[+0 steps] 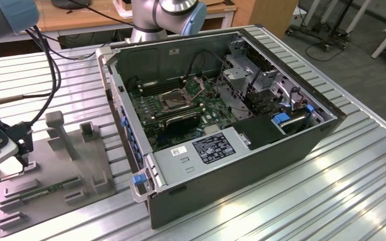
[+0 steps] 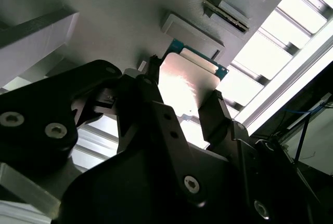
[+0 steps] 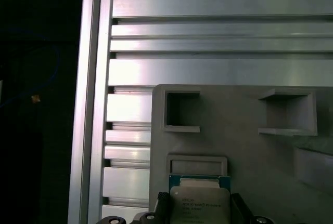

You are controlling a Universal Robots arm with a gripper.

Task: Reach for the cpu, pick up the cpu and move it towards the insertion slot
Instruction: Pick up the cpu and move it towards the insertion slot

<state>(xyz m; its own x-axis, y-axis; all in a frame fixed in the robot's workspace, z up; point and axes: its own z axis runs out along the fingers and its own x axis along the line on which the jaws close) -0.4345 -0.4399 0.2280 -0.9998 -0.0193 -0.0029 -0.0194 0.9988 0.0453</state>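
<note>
The cpu (image 3: 200,202), a flat square chip with a silvery top and a teal rim, sits low over the grey plastic holder (image 1: 79,160) on the exterior view's left. In the second wrist view the cpu (image 2: 188,78) lies between two black fingers (image 2: 152,70) that press on its opposite edges. My gripper (image 1: 20,161) is down at the holder's far-left corner, shut on the chip. The insertion slot (image 1: 175,100), a square socket with a shiny frame, lies on the green board inside the open computer case, well to the exterior view's right of the gripper.
The open computer case (image 1: 247,165) lies on its side on the ribbed metal table (image 1: 354,191). A green memory stick (image 1: 49,189) rests on the holder, and grey posts (image 1: 58,131) stand up from it. Black cables (image 1: 49,65) hang from the arm.
</note>
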